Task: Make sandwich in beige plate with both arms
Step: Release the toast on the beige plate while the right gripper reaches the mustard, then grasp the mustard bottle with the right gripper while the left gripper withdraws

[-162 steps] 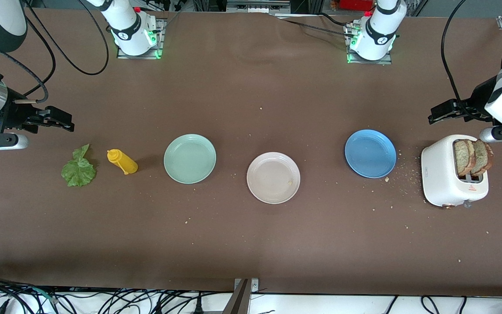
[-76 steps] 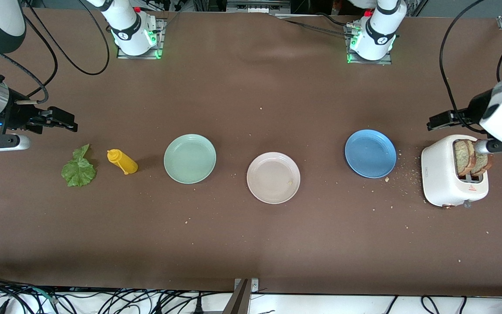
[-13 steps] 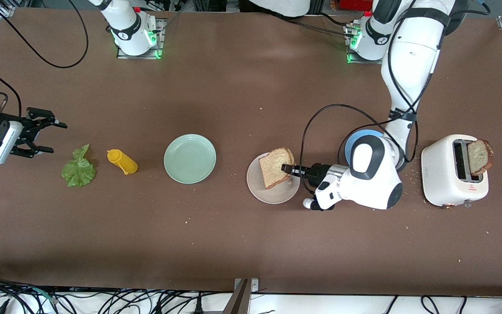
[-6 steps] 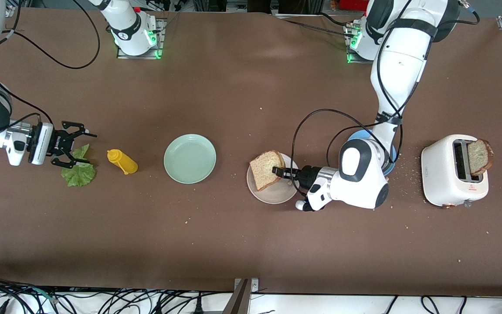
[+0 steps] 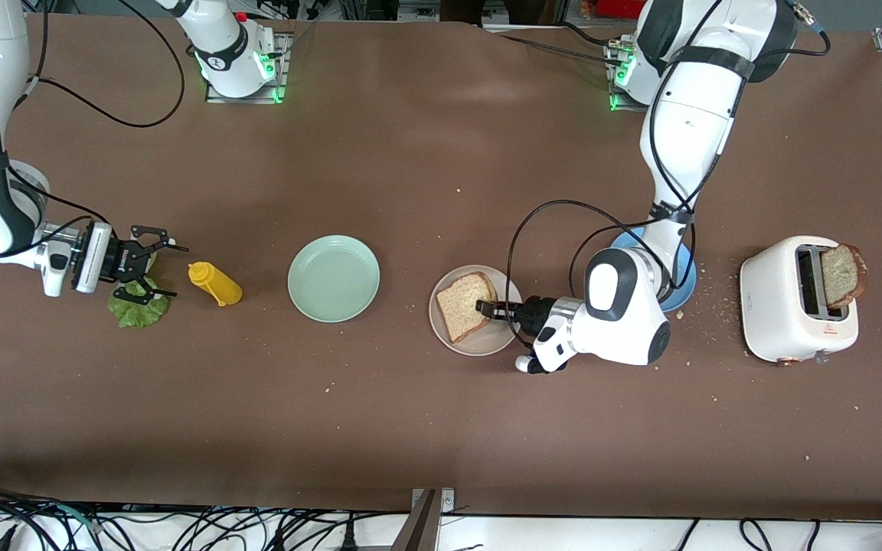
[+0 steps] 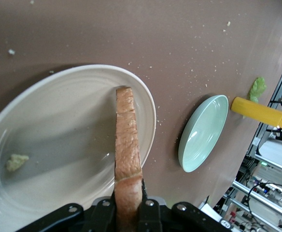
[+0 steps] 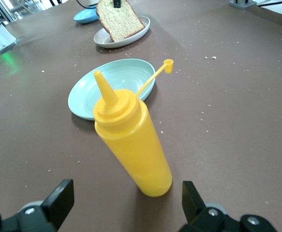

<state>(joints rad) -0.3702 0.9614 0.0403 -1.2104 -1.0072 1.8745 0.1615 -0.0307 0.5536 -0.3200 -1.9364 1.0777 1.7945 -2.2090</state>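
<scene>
— Brown cloth is covering the whole counter (image 5: 426, 428), and crumbs are lying scattered over it. What is sitting around the beige plate (image 5: 491, 343)?

— Toward the right arm's end, a mint-green plate (image 5: 334, 278), then a yellow squeeze bottle (image 5: 214, 282) standing upright, then a lettuce leaf (image 5: 137, 310). Toward the left arm's end, a blue plate (image 5: 678, 285) is lying mostly hidden under the left arm, and a white toaster (image 5: 782, 310) is holding one bread slice (image 5: 842, 275) upright in its slot.

— And the bread on the plate?

— One brown wholegrain slice (image 5: 466, 304) with a darker crust is resting tilted on the beige plate, its edge pinched by the fingers of the left gripper (image 5: 485, 308). A small pale scrap (image 6: 16, 162) is lying in the plate too.

— The other arm?

— The right gripper (image 5: 156, 269) is hovering over the lettuce, fingers (image 7: 59, 200) spread wide, holding nothing, with the bottle just in front of them.

— Counts?

— Three plates, two slices, one leaf, one bottle, one toaster.
</scene>
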